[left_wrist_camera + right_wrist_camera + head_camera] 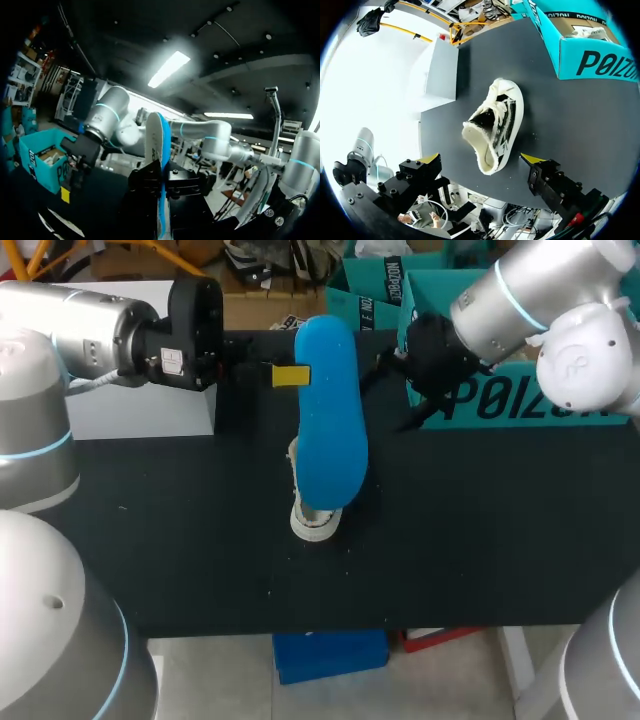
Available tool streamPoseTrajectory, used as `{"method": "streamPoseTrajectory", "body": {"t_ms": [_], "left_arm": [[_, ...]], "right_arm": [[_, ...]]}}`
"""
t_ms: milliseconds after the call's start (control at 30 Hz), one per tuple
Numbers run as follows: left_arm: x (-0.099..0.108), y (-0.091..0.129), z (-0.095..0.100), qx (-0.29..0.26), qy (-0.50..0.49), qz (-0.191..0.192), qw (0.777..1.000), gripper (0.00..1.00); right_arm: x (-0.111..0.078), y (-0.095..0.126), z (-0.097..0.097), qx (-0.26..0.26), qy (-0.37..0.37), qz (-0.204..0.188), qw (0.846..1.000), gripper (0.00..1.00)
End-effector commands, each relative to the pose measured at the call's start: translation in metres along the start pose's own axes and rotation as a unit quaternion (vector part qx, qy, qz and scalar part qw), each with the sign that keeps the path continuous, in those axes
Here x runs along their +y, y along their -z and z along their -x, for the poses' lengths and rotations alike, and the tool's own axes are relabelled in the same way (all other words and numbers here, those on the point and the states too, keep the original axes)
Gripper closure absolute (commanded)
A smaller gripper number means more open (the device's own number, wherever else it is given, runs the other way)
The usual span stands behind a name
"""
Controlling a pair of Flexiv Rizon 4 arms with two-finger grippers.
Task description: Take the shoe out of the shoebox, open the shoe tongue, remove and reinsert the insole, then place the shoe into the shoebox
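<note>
Left gripper (298,375) clamps the blue insole (330,410) above the white shoe (495,125), long axes roughly parallel. Right gripper (481,159) hangs spread and empty beside the shoe.

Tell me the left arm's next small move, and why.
Probably lower the blue insole toward the opening of the shoe. The left gripper is shut on it above the shoe, which lies on the table; the right gripper hangs open beside it.

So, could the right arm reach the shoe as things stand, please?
Probably yes: the right gripper is open, and the shoe lies uncovered on the table ahead of it, with nothing between.
</note>
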State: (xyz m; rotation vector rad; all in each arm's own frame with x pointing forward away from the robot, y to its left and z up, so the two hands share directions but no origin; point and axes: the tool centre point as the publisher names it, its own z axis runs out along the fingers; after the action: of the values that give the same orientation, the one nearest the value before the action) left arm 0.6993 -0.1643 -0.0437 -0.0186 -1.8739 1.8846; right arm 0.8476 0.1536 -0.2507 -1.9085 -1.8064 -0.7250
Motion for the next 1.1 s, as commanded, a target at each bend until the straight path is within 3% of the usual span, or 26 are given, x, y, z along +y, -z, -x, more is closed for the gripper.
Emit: {"method": "streamPoseTrajectory", "body": {"t_ms": [33, 300, 467, 533, 600, 633, 700, 733, 767, 800, 1100], "left_arm": [[0.002, 0.004, -0.013, -0.037, -0.158, 0.033, 0.986, 1.0], [0.017, 0.016, -0.021, -0.06, -0.37, 0.077, 0.924, 1.0], [0.034, 0.022, -0.023, -0.086, -0.441, 0.102, 0.888, 1.0], [0.04, 0.023, -0.025, -0.092, -0.495, 0.138, 0.853, 1.0], [0.044, 0.024, -0.026, -0.105, -0.529, 0.148, 0.829, 1.0], [0.046, 0.024, -0.027, -0.112, -0.572, 0.177, 0.793, 1.0], [0.049, 0.024, -0.029, -0.113, -0.593, 0.178, 0.777, 1.0], [0.051, 0.024, -0.028, -0.123, -0.611, 0.192, 0.758, 1.0], [0.054, 0.024, -0.028, -0.12, -0.618, 0.197, 0.752, 1.0], [0.057, 0.024, -0.027, -0.109, -0.602, 0.199, 0.765, 1.0], [0.057, 0.024, -0.027, -0.109, -0.602, 0.199, 0.765, 1.0]], "right_arm": [[-0.006, 0.0, 0.005, 0.125, -0.009, 0.022, 0.992, 0.0], [0.0, 0.008, -0.01, 0.177, -0.012, 0.04, 0.983, 0.0], [0.003, 0.014, -0.014, 0.192, -0.012, 0.063, 0.979, 0.0], [0.003, 0.014, -0.014, 0.192, -0.012, 0.063, 0.979, 0.0], [0.003, 0.014, -0.014, 0.192, -0.012, 0.063, 0.979, 0.0], [0.003, 0.014, -0.014, 0.192, -0.012, 0.063, 0.979, 0.0], [0.003, 0.014, -0.014, 0.192, -0.012, 0.063, 0.979, 0.0], [0.003, 0.014, -0.014, 0.192, -0.012, 0.063, 0.979, 0.0], [0.003, 0.014, -0.014, 0.192, -0.012, 0.063, 0.979, 0.0], [0.003, 0.014, -0.014, 0.192, -0.012, 0.063, 0.979, 0.0], [0.003, 0.014, -0.014, 0.192, -0.012, 0.063, 0.979, 0.0]]}}
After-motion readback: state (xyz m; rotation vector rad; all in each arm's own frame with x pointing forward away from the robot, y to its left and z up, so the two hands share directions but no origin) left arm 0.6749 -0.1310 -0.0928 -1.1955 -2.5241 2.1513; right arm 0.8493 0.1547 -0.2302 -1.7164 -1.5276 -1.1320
